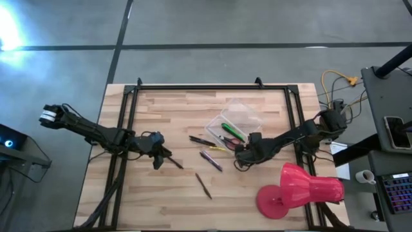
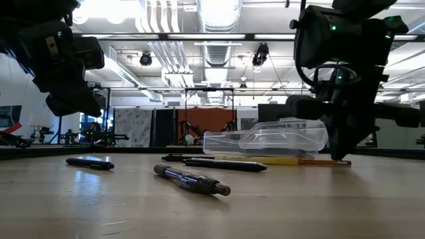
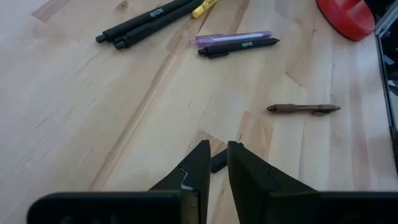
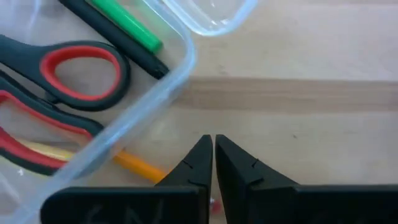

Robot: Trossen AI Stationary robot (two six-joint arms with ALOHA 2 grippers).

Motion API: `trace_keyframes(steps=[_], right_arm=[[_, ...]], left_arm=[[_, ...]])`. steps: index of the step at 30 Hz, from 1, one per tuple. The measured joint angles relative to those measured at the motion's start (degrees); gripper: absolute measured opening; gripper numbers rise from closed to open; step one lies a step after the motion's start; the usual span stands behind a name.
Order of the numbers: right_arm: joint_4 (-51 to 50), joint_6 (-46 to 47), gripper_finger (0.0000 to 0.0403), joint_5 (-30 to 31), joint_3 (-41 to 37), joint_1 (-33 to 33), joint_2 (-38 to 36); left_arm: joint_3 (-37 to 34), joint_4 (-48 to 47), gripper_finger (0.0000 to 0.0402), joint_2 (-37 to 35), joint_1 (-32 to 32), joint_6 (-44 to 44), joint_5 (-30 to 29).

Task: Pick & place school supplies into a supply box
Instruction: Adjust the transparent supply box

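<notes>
The clear supply box point(image 1: 237, 122) point(image 2: 265, 141) lies right of centre and holds a green pen point(image 4: 127, 25), a dark pen and red-handled scissors point(image 4: 74, 74). A yellow pencil point(image 1: 217, 148) point(image 4: 137, 165) lies along its near wall. My right gripper point(image 1: 239, 154) point(image 4: 213, 140) is shut, with its tips down at the pencil's orange end point(image 2: 329, 161). My left gripper point(image 1: 159, 159) point(image 3: 216, 146) hovers, open by a narrow gap, over one end of a dark pen point(image 1: 174, 162) point(image 3: 217, 163) point(image 2: 89, 162) lying flat on the table. My right gripper points down at the yellow pencil's orange end, beside the box's near wall point(image 4: 168, 93). Its own fingers hide the spot, so I cannot tell whether they touch the pencil. The pencil lies flat on the table.
Loose on the wood are two dark pens point(image 1: 201, 140) point(image 3: 143, 25), a purple and a dark pen side by side point(image 1: 211, 161) point(image 3: 236, 40), and a brown pen point(image 1: 203, 185) point(image 2: 192, 179) nearer the front. A clear lid point(image 1: 244, 111) leans at the box. The pink-red lamp-shaped object point(image 1: 299, 190) lies near right.
</notes>
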Motion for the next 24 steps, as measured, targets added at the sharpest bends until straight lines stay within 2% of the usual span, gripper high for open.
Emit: trace_keyframes(steps=[3,7,9,13,21,24], right_arm=[[4.44,-3.92,0.0013,0.25,-0.10,-0.91,0.40],[14.18,-13.08,0.0013,-4.12,-0.15,-2.98,3.03],[18.31,-14.78,0.0013,-5.72,1.03,-3.27,4.84],[18.53,-18.72,0.0013,-5.77,4.82,-2.77,6.30],[19.37,-36.45,0.0013,-15.83,13.58,-2.45,7.63],[19.15,-40.00,0.0013,-15.33,15.73,-1.74,8.53]], left_arm=[[0.00,0.00,0.0039,0.00,0.01,0.00,0.00],[0.00,-0.01,0.0039,0.00,0.01,0.00,0.00],[-0.02,-0.04,0.0039,0.00,-0.01,0.00,0.00],[-0.04,-0.04,0.0039,0.00,0.01,-1.25,0.00],[-0.04,0.00,0.0039,0.00,0.01,-1.27,0.00],[-0.04,0.01,0.0039,0.00,0.01,-1.27,0.00]])
